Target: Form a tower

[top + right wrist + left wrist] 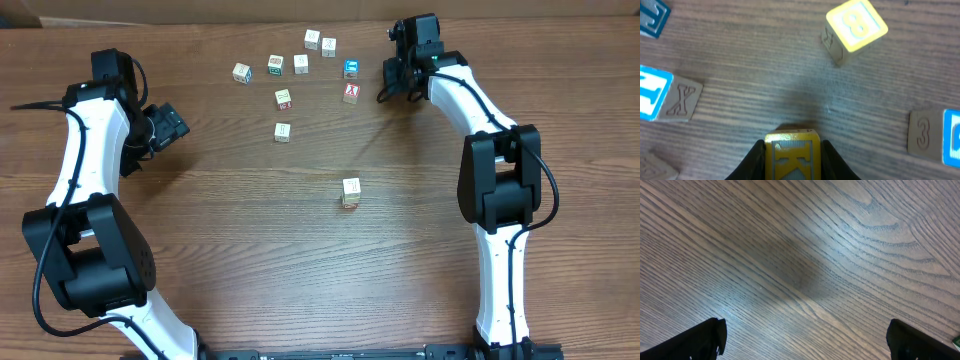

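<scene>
Table (220,230): brown wood grain; it carries every item listed below.
Tower (350,192): upright and alone near the middle of the table, closer to the robot's base than any other cube. The top face is pale with a coloured mark. The number of cubes in it cannot be told from above.
Nearest loose cube (282,131): beyond the tower and to its left, well apart from it.
Left gripper (172,126): far to the left of the tower and somewhat beyond it. The jaws are spread wide with nothing between them, and its wrist view shows only bare wood.
Red-marked cube (350,93): almost straight beyond the tower, well apart from it.
Blue-topped cube (351,69): just beyond the red-marked cube, on the same line from the tower.
Right gripper (792,145): beyond the tower and a little to its right, beside the blue-topped cube. The jaws are closed against two opposite sides of the yellow K cube (791,161).
Yellow 8 cube (856,27): in the right wrist view, ahead of the held cube and apart from it.
Farthest loose cubes (312,38): a small cluster beyond the tower and to its left, near the table's far edge.
</scene>
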Tool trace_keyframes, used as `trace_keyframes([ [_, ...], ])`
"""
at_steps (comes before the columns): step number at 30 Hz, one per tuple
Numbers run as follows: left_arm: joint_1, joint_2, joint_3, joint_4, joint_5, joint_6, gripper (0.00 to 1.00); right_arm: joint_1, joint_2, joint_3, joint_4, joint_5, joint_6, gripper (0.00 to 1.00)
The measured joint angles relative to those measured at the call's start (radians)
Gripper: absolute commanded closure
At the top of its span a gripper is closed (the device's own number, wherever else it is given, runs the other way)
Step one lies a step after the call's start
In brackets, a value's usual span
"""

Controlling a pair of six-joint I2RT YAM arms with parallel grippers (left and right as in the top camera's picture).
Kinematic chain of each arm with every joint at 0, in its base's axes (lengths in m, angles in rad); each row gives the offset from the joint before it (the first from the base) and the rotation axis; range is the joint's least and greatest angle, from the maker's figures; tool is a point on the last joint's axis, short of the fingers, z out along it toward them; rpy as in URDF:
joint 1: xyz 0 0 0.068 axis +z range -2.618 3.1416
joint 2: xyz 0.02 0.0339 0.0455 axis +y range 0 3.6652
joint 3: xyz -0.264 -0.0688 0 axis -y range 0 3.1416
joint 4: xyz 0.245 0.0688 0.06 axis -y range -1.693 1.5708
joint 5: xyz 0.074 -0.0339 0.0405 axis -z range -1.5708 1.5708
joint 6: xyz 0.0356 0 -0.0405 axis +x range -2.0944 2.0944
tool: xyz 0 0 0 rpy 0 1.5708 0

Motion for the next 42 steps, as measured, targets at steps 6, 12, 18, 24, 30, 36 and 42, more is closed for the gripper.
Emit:
trace_keyframes([
  [6, 0.000, 0.000, 0.000, 0.000, 0.000, 0.000, 0.00, 0.000, -0.063, 0.000, -0.108, 0.000, 0.000, 0.79],
  [12, 0.000, 0.000, 0.000, 0.000, 0.000, 0.000, 0.01, 0.000, -0.244, 0.000, -0.291, 0.000, 0.004, 0.79],
  [18, 0.000, 0.000, 0.000, 0.000, 0.000, 0.000, 0.00, 0.000, -0.410, 0.017, -0.517, 0.000, 0.049, 0.78],
  [24, 0.000, 0.000, 0.000, 0.000, 0.000, 0.000, 0.00, 0.000, -0.411, -0.054, -0.609, -0.018, 0.113, 0.78],
  [30, 0.000, 0.000, 0.000, 0.000, 0.000, 0.000, 0.00, 0.012, -0.394, -0.222, -0.536, -0.052, 0.147, 0.75],
  [36, 0.000, 0.000, 0.000, 0.000, 0.000, 0.000, 0.01, 0.034, -0.389, -0.351, -0.408, -0.060, 0.155, 0.74],
  [42, 0.000, 0.000, 0.000, 0.000, 0.000, 0.000, 0.01, 0.040, -0.389, -0.392, -0.383, -0.067, 0.159, 0.73],
])
